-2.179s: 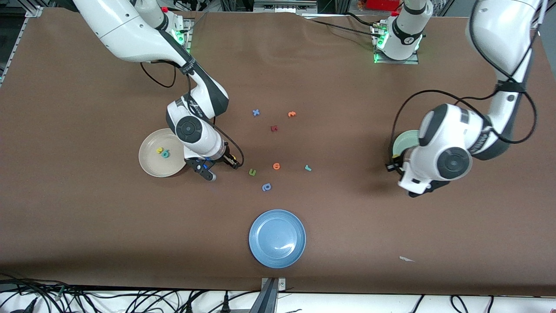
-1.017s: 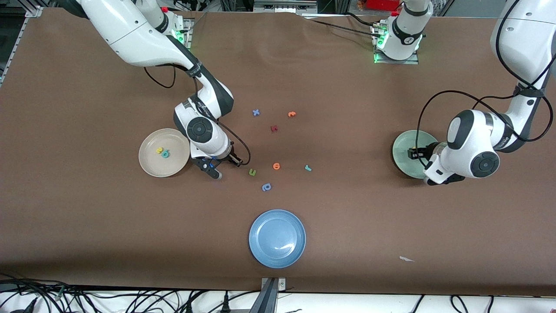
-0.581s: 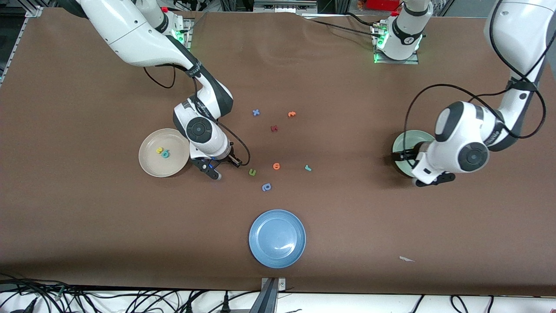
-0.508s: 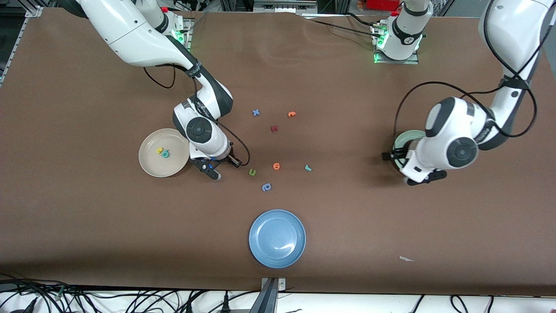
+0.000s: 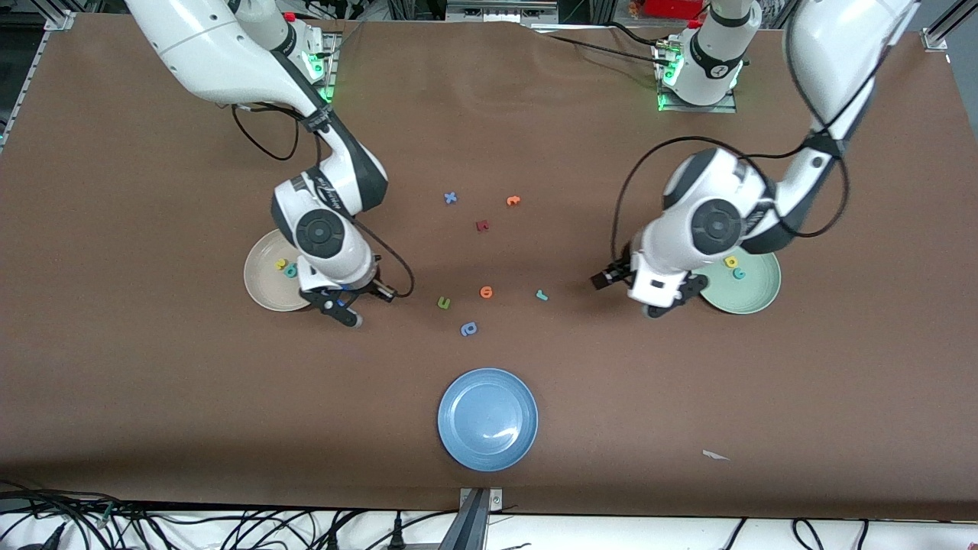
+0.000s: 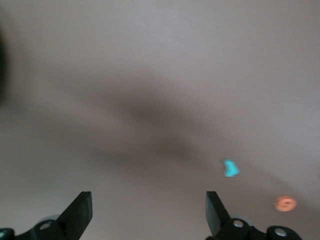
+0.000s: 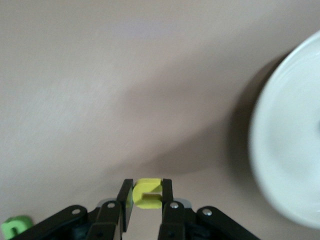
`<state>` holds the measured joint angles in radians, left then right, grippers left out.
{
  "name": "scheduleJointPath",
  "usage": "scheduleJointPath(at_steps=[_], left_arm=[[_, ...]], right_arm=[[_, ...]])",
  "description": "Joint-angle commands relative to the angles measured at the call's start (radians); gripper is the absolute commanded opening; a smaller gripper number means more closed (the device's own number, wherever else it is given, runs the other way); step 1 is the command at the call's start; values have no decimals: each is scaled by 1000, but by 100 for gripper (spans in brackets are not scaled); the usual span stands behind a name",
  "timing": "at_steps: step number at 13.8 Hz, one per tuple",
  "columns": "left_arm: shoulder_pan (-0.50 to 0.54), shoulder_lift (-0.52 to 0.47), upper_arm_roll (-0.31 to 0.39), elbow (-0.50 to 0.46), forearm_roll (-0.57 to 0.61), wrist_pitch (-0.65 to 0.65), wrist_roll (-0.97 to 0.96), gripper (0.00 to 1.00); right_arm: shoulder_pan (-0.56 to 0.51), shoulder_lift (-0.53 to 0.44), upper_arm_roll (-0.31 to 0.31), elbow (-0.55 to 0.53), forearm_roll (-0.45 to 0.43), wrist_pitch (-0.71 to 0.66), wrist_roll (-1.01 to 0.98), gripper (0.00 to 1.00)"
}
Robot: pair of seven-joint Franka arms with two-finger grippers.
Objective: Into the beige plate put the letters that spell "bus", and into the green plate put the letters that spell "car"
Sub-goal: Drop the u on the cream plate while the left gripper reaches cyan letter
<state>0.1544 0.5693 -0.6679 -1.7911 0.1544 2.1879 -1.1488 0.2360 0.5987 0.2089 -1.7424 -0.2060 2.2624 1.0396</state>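
The right gripper point(image 7: 147, 200) is pinching a yellow u point(image 7: 148, 193) just beside the beige plate point(image 5: 263, 284). The left gripper point(image 6: 149, 212) is hanging wide apart over bare table between the teal r point(image 5: 542, 295) and the green plate point(image 5: 752, 294)

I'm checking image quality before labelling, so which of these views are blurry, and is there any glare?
Front view: sharp, with a small highlight on the round blue plate. Left wrist view: smeared; the small teal foam letter is soft-edged. Right wrist view: the tiny yellow foam letter is fairly crisp, the round beige plate blurred and washed out.
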Motion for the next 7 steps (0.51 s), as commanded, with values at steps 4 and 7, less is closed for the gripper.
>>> scheduleJointPath(at_steps=[4,7], left_arm=[[-228,132,155,73,140,164,-281,99],[-326,193,226,159,140,164,-328,99]], right_arm=[[0,-140,-121,-19,25,-205,-191,10],[-16,-123,-137,-66,33,-264,-187,10]])
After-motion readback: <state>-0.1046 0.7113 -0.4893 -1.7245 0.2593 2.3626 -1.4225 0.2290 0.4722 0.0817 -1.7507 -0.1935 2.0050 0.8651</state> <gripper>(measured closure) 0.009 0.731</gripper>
